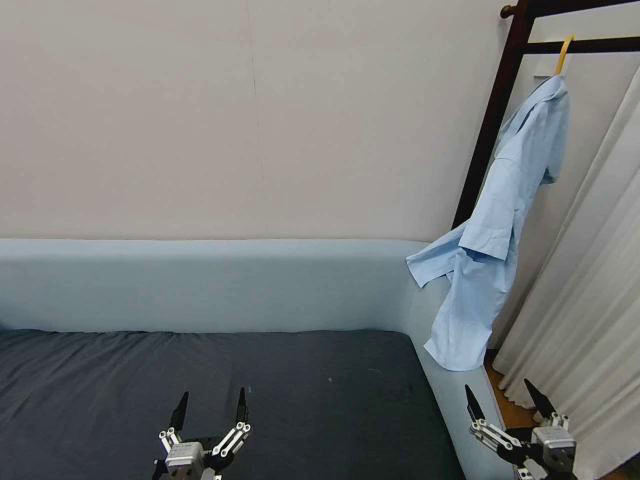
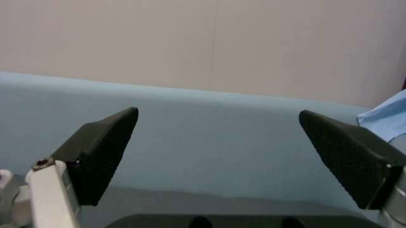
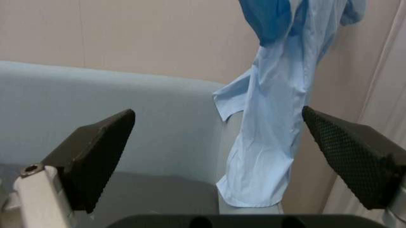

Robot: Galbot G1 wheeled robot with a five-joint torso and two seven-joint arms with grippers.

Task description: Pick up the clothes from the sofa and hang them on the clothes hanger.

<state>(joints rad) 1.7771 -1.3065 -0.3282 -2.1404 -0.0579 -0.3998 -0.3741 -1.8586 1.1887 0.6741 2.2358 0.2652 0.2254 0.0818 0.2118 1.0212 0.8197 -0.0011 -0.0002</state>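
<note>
A light blue shirt [image 1: 495,230] hangs from a yellow hanger hook [image 1: 565,52] on the dark wooden clothes rack [image 1: 497,108] at the right, its hem draped over the sofa's end. The right wrist view has the shirt [image 3: 273,118] hanging straight ahead. My left gripper [image 1: 210,408] is open well above the dark seat cushion, holding nothing. My right gripper [image 1: 506,397] is open beside the sofa's right end, below the shirt, also with nothing in it. In the wrist views, the left gripper [image 2: 219,142] and right gripper [image 3: 219,142] both stand wide apart.
The sofa has a pale blue backrest [image 1: 200,285] and a dark grey seat cushion [image 1: 200,390]. A plain wall rises behind it. White curtains [image 1: 590,300] hang at the far right beside the rack.
</note>
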